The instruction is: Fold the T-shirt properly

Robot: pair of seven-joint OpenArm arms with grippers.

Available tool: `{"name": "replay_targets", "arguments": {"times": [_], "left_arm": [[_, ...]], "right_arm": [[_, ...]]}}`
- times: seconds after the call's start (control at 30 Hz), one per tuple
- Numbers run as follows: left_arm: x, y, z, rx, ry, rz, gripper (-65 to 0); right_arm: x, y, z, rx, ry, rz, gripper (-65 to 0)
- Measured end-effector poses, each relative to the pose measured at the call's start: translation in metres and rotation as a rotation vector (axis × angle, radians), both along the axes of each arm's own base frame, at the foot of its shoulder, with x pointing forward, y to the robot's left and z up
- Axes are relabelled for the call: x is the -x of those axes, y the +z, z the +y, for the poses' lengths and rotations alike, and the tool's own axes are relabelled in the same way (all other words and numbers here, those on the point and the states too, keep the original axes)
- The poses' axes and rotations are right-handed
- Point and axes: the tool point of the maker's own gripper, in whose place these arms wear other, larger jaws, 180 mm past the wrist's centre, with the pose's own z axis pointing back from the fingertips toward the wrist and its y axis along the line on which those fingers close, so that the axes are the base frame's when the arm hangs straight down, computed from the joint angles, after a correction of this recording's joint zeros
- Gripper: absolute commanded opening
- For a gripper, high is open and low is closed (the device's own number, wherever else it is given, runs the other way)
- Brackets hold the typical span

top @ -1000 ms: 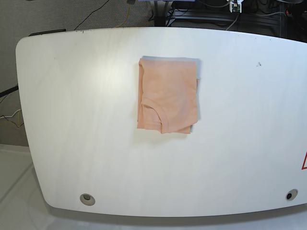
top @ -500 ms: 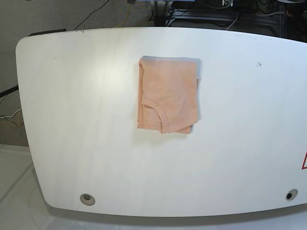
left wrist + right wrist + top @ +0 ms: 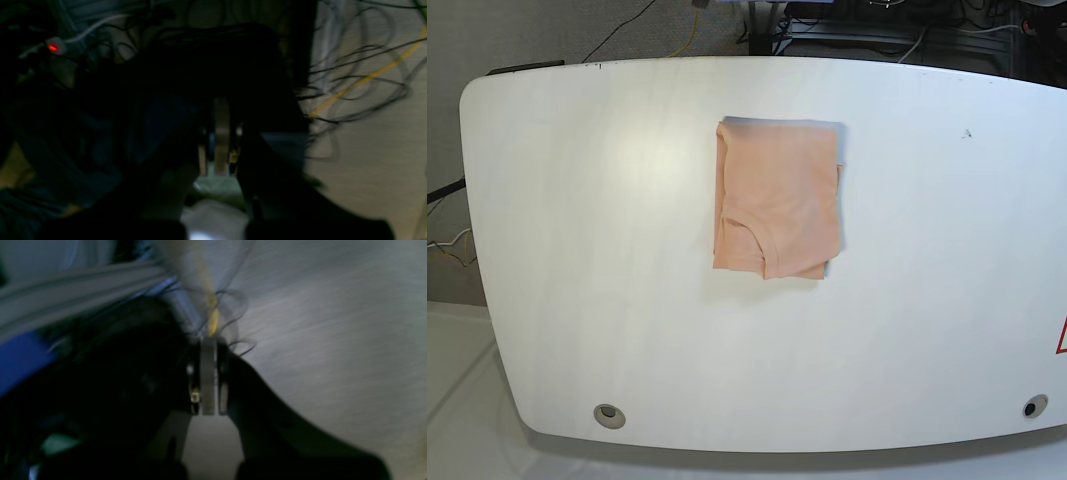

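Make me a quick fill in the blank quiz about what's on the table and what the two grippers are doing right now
1. The T-shirt lies ____ into a compact rectangle on the white table.
2. The T-shirt's colour is ____.
3. The left gripper has its jaws ____.
4. The right gripper holds ____.

Missing words: folded; peach; shut; nothing
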Motion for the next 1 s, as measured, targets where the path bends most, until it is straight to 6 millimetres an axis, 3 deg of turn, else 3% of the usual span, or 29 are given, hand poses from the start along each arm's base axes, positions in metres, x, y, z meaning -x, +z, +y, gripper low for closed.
{"name": "replay_targets", "arguments": {"times": [0.13, 0.27, 0.6, 0.67, 0.8, 0.9, 1.0], "left_arm": [[0.005, -0.011, 0.004, -0.003, -0.046, 0.03, -65.0], [0.0, -0.016, 0.003, 0.019, -0.074, 0.001, -65.0], [-0.122, -0.015, -0.016, 0.002, -0.112, -0.293, -65.0], [-0.128, -0.015, -0.024, -0.009, -0.113, -0.305, -65.0], [-0.106, -0.019, -0.035, 0.001, -0.107, -0.238, -65.0], [-0.077, -0.021, -0.029, -0.014, -0.086, -0.154, -65.0], [-0.065, -0.021, -0.022, -0.029, -0.079, -0.128, -65.0]], "right_arm": [[0.002, -0.011, 0.037, -0.102, 0.044, 0.038, -64.0], [-0.017, -0.02, 0.057, -0.111, 0.067, 0.013, -63.9], [-0.067, -0.034, 0.082, -0.059, 0.285, -0.026, -56.2], [-0.079, -0.036, 0.094, -0.063, 0.321, -0.042, -56.2], [-0.094, -0.037, 0.111, -0.06, 0.364, -0.061, -55.9], [-0.103, -0.038, 0.12, -0.061, 0.376, -0.074, -55.9], [-0.109, -0.038, 0.12, -0.058, 0.38, -0.083, -56.1]]}}
